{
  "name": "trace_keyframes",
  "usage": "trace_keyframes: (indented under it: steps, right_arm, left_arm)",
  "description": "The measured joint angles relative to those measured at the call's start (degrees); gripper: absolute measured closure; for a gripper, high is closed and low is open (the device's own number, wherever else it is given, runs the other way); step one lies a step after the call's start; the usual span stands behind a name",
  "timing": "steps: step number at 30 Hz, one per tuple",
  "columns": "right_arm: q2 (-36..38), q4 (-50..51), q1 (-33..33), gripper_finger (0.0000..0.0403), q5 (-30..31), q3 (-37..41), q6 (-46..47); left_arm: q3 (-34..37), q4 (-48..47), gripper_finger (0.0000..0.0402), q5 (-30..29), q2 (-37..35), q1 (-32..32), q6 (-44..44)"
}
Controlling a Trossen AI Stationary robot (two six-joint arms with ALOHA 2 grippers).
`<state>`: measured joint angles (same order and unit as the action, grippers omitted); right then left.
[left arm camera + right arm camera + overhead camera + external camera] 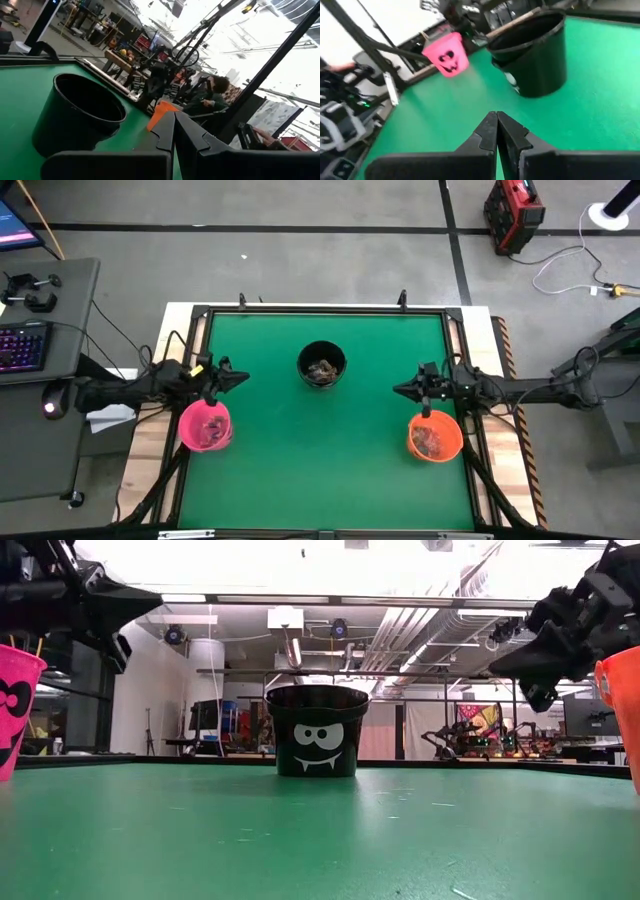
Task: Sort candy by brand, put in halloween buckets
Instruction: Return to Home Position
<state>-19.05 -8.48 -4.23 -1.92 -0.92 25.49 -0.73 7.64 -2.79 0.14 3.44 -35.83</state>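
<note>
Over the counter (pixel 320 470), left gripper (pixel 241 379) and right gripper (pixel 399 390) hang empty, fingers pressed together. Candy (pixel 322 370) sits inside the pink bucket (pixel 182 427), black bucket (pixel 300 364) and orange bucket (pixel 460 438). Retreat slowly, clear of rims.

Black bucket (pixel 322 366) lone obstacle mid-mat (pixel 320 470); pink bucket (pixel 205 426) well left of it, orange bucket (pixel 435 437) well right, lanes between open.

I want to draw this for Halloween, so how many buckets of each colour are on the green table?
Pink bucket: 1
Orange bucket: 1
Black bucket: 1
Total: 3 buckets
The candy inside them is too small to count.
</note>
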Motion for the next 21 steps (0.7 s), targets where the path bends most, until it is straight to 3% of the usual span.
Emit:
trace_keyframes:
  steps: [5,9,13,21]
  right_arm:
    - [10.5,8.3,0.3,0.0403,0.0,-0.1,0.0]
    - [19.1,8.2,0.0,0.0403,0.4,-0.1,0.0]
    - [19.0,3.5,-0.1,0.0403,0.1,0.0,0.0]
    - [18.1,4.9,0.1,0.0403,-0.1,-0.1,0.0]
  left_arm:
    - [0.0,-0.5,0.0401,0.0,0.0,0.0,0.0]
    - [0.0,-0.5,0.0401,0.0,0.1,0.0,0.0]
    - [0.0,-0.7,0.0401,0.2,0.0,0.0,0.0]
    - [0.0,-1.1,0.0401,0.3,0.0,-0.8,0.0]
